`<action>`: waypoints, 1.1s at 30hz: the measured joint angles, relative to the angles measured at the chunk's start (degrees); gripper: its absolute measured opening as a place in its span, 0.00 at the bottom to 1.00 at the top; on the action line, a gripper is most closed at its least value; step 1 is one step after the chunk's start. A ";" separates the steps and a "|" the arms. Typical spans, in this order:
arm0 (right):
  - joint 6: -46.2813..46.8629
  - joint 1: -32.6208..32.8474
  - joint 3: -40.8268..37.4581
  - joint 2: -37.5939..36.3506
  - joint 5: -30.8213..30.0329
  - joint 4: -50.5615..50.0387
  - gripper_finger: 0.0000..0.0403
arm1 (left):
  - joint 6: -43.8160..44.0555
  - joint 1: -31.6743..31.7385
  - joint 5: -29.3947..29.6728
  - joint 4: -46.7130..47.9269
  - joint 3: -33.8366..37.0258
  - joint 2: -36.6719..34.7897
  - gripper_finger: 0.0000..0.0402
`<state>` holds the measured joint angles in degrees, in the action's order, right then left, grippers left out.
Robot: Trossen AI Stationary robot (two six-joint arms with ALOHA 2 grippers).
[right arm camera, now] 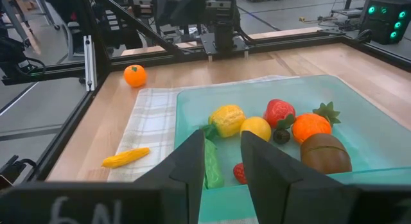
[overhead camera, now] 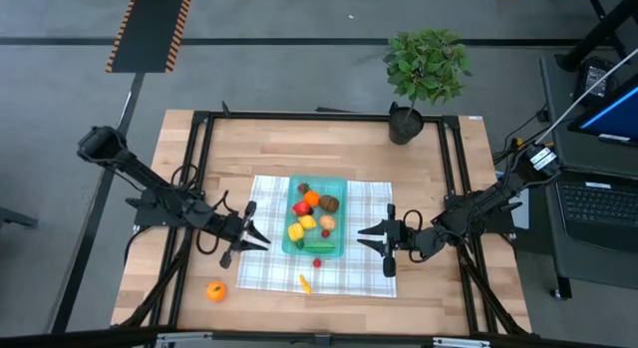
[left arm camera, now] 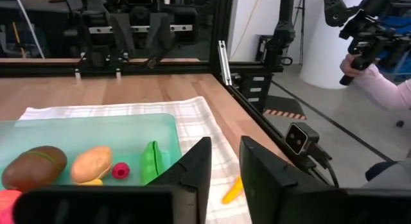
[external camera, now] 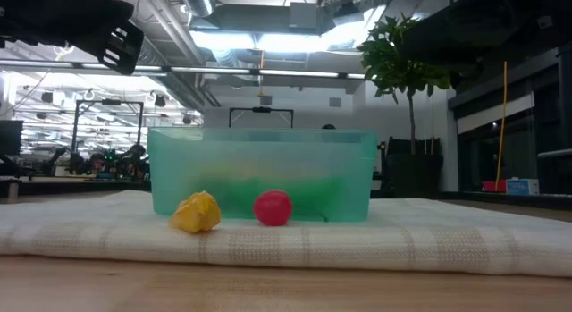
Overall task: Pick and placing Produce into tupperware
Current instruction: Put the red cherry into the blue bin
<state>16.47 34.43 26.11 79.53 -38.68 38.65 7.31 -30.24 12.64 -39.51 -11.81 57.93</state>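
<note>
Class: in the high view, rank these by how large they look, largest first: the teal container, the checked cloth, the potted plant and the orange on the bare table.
1. Cloth
2. Container and plant: they look close in size, and the plant stands farther from the camera, so I leave them unranked.
3. Orange

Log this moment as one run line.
left gripper: empty, beside tupperware | right gripper: empty, opposite side | orange: on table

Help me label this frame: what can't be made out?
Low view: produce inside the shallow translucent teal plastic container blurs behind its wall.
Right wrist view: a small red piece is half hidden by the right gripper.
Left wrist view: the edge cuts a red toy piece.
</note>
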 joint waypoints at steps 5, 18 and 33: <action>-0.13 0.00 0.00 0.00 -0.01 0.02 0.26 | -0.02 -0.31 0.33 0.00 0.00 0.00 0.28; -0.49 -0.02 0.00 0.00 -0.12 1.38 0.26 | -0.44 -0.15 0.75 0.04 0.00 0.02 0.47; -4.79 1.93 1.65 0.02 4.28 4.59 0.26 | -1.46 -2.13 2.34 1.06 0.00 0.08 0.45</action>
<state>11.68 36.36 27.76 79.55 -34.39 43.24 5.85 -32.37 14.98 -38.45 -11.81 58.02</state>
